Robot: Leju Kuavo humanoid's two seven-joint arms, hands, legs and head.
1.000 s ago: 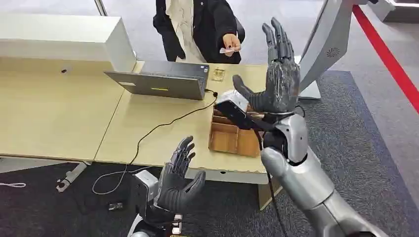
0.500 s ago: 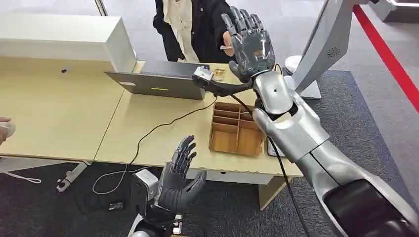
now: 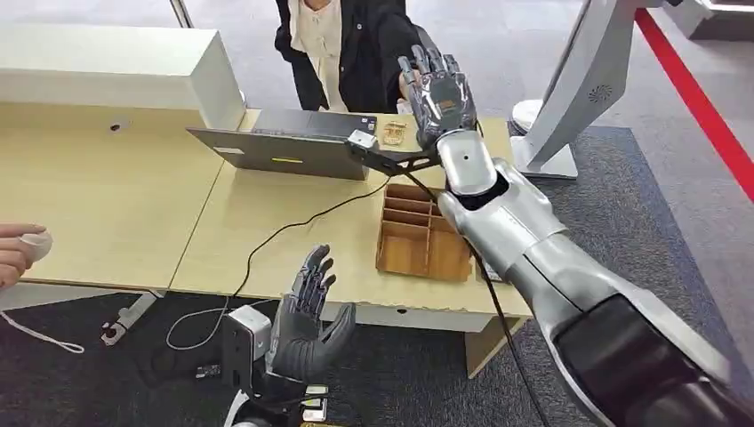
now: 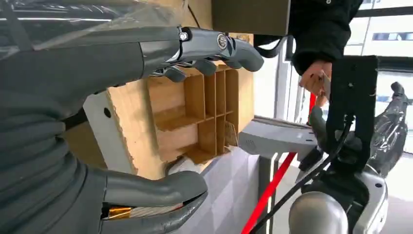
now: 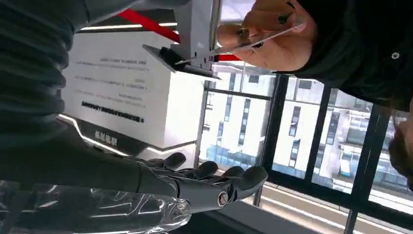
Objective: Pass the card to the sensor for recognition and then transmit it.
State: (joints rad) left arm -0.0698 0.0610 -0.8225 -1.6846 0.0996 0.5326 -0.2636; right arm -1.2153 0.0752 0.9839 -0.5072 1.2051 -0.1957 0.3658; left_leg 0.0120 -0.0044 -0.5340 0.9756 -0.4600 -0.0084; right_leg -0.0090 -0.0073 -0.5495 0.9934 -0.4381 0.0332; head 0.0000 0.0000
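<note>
card (image 5: 253, 40): thin, flat and pale, seen nearly edge-on in the right wrist view; its face cannot be read.
card state: pinched between the fingers of a person's hand (image 5: 270, 36), off the desk, in the air.
card pose: tilted, one end sticking out past the person's fingertips.
card place: at the far side of the desk, just beyond the raised right hand (image 3: 440, 84) of the robot; whether they touch cannot be told.
card in the left wrist view: a narrow sliver (image 4: 325, 84) at the person's fingers, next to the black bracket.
sensor: cannot tell which object it is.
</note>
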